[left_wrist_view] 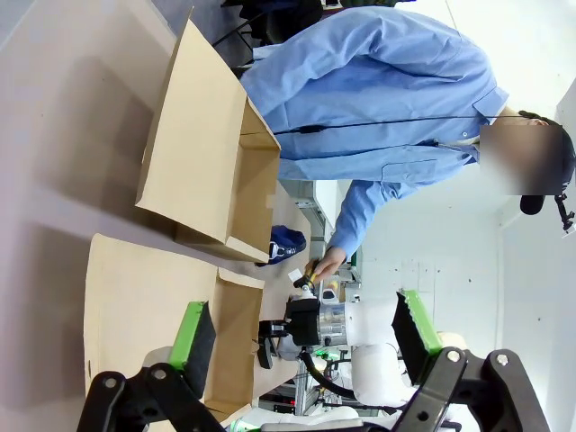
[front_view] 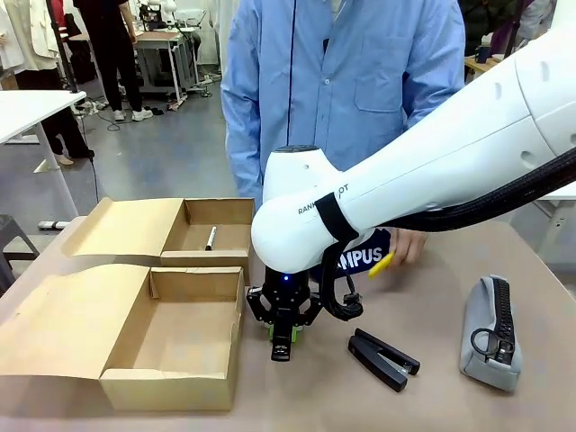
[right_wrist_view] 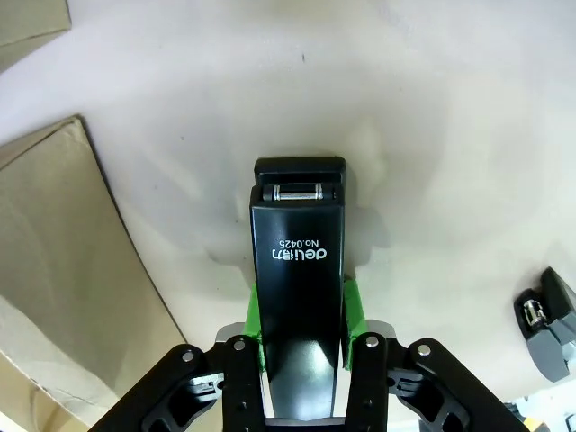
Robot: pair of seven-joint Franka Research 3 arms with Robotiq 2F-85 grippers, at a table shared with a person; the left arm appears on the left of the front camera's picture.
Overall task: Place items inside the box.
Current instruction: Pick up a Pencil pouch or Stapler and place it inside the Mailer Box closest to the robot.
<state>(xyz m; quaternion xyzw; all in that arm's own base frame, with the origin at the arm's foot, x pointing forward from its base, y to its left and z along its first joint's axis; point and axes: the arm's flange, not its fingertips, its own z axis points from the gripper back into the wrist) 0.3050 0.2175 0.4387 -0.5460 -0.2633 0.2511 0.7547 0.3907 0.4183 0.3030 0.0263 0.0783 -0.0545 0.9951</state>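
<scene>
My right gripper (right_wrist_view: 301, 310) is shut on a black stapler (right_wrist_view: 297, 243), its green pads pressed against both sides. It points straight down at the table just right of the near cardboard box (front_view: 171, 337), where the right gripper (front_view: 283, 340) hangs low. A second black stapler (front_view: 384, 359) lies to its right, and a grey pencil case (front_view: 490, 333) lies further right. The navy CAMPUS pouch (front_view: 367, 257) is partly hidden behind the arm. A person's hand (front_view: 409, 243) holds a yellow utility knife (front_view: 382, 264). A marker pen (front_view: 210, 238) lies in the far box (front_view: 225, 211). My left gripper (left_wrist_view: 304, 331) is open and holds nothing.
Both boxes stand open at the table's left with flaps spread outward. The near box's wall (right_wrist_view: 54, 270) is close beside the held stapler. A person in a blue shirt (front_view: 342, 81) stands at the far side. Bare table lies between the second stapler and the pencil case.
</scene>
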